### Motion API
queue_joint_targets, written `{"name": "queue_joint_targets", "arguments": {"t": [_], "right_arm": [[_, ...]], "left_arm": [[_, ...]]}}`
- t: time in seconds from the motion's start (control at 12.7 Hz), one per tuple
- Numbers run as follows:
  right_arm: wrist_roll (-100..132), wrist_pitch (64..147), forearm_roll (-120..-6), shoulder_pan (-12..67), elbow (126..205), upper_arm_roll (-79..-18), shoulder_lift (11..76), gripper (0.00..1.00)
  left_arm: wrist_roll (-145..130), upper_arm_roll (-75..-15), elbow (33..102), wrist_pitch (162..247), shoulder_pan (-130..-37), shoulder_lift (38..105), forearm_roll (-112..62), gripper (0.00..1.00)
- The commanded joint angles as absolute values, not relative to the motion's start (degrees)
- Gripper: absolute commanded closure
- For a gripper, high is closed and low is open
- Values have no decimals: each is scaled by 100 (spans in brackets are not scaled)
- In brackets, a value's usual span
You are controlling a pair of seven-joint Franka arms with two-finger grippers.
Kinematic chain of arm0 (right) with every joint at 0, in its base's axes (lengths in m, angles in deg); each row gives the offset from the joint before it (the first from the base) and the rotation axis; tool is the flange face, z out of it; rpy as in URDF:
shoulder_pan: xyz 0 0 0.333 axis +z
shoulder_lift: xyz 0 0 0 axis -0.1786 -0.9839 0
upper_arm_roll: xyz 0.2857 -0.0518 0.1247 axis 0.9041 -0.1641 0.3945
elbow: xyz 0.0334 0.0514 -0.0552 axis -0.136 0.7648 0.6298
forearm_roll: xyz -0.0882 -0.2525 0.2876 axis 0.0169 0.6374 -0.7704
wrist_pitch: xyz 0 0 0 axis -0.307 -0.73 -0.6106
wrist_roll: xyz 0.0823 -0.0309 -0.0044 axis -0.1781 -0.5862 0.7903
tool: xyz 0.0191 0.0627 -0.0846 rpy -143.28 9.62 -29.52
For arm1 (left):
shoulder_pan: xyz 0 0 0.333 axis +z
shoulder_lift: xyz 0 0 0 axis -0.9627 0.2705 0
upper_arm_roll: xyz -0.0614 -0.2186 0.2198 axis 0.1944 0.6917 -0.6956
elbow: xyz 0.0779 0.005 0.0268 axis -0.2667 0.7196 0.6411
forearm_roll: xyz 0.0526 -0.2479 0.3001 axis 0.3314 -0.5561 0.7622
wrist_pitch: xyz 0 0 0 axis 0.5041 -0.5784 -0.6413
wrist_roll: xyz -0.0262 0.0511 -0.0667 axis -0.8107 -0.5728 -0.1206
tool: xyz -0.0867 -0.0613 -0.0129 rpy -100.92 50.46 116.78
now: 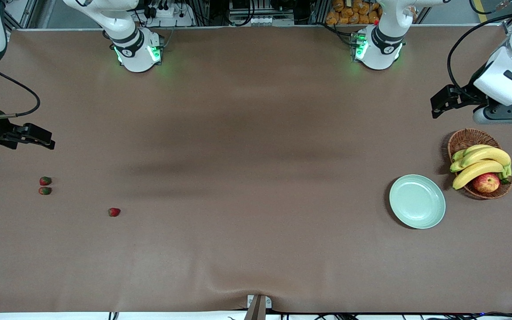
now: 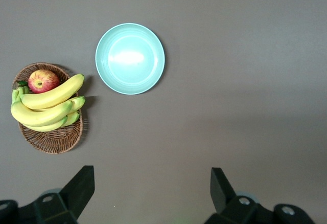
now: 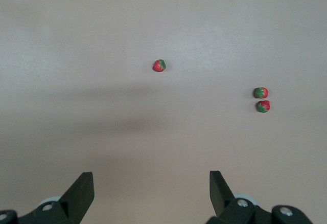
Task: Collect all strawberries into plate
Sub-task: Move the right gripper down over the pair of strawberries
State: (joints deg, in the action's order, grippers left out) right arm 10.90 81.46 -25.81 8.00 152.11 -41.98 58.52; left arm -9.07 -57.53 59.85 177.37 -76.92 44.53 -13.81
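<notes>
Both the left gripper (image 2: 150, 196) and right gripper (image 3: 150, 196) hung spread and empty, three strawberries (image 1: 45, 181) (image 1: 45, 190) (image 1: 114, 212) lay well apart from the plate (image 1: 417, 201).

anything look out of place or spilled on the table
Nothing is spilled or damaged. The only odd placement: all three strawberries lie loose at the right arm's end, while the plate sits bare at the left arm's end beside the basket.

Two glossy white arms with black joint bands, green-lit bases, looping black cables — each ending in black angular claw fingers (image 2: 82, 185).
</notes>
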Motion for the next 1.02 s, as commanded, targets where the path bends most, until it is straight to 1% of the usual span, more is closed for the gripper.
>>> {"name": "queue_joint_targets", "arguments": {"t": [0.0,0.08,0.24,0.47,0.71,0.94], "right_arm": [[1079,8330,-2622,704,15262,-4168,5868,0],[1080,8557,-2588,703,15271,-4177,5859,0],[1106,8691,-2561,573,15254,-4186,5685,0],[1533,8822,-2570,73,15262,-4186,5088,0],[2851,9375,-2587,-771,15271,-4177,4420,0],[3127,9789,-2422,-1062,15289,-4186,4006,0]], "left_arm": [[-824,-5736,5913,17645,-7597,4461,-1474,0],[-824,-5736,5913,17645,-7597,4461,-1465,0],[-824,-5736,5913,17662,-7580,4487,-1412,0],[-824,-5745,5913,17680,-7562,4575,-1298,0],[-824,-5745,5913,17680,-7597,4628,-1306,0],[-824,-5710,5904,17671,-7606,4593,-1324,0]]}}
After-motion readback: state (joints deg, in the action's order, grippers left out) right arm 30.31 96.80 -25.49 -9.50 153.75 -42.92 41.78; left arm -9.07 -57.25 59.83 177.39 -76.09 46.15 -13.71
